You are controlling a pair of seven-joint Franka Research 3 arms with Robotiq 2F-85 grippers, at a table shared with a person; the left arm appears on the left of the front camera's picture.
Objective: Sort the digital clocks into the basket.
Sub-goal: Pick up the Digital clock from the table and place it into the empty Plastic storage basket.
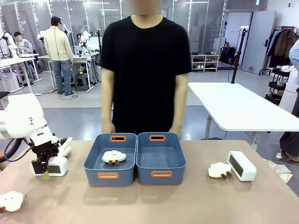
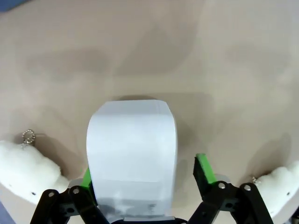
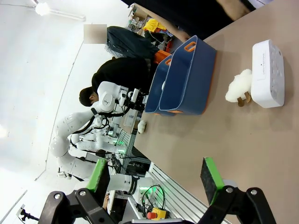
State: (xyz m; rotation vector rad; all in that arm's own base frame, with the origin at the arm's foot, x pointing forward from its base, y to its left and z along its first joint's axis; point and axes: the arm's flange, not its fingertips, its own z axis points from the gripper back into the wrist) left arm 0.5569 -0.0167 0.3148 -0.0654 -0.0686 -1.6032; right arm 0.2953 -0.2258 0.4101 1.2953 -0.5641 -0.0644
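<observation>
1. In the left wrist view the clock (image 2: 131, 161) between the fingers runs off the bottom edge; its face is out of sight.
2. Two plush toys (image 2: 23, 170) there are cut by the left and right edges.
3. In the front view the left gripper (image 1: 46, 170) covers part of the clock (image 1: 58, 165) near the table's (image 1: 196, 205) left edge.
4. A plush toy (image 1: 10, 200) at the front left corner is clipped.
5. The print on the right-hand clock (image 3: 267, 72) is too small to read.

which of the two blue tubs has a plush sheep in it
The left blue tub, as the front view shows it: a white plush sheep lies on its floor. The right blue tub beside it holds nothing.
</observation>
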